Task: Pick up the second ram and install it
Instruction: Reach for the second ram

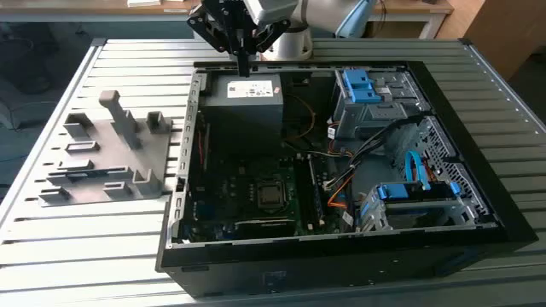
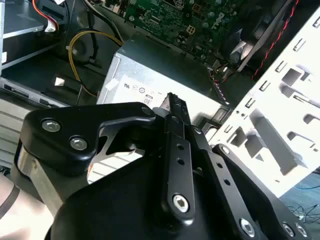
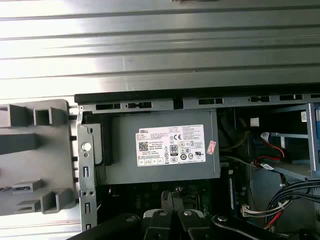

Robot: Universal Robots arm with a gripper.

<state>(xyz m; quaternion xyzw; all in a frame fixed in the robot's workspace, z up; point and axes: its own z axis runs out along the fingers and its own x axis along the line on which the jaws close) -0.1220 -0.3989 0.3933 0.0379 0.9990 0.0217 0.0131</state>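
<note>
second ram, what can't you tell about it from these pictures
Whether the pincer carries the second ram: in the exterior view its tip is just a thin dark strip.
Second wrist view: the pincer's own black linkage covers most of its tip.
Memory slots on the motherboard: too small in the exterior view.

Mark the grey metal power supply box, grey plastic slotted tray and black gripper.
Grey metal power supply box [image 1: 243, 118]: exterior view, side face.
Grey plastic slotted tray [image 1: 107, 153]: exterior view, flat base.
Black gripper [image 1: 245, 70]: exterior view, tip.

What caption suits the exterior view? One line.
Gripper above the power supply of an open computer case; grey tray beside.
</note>
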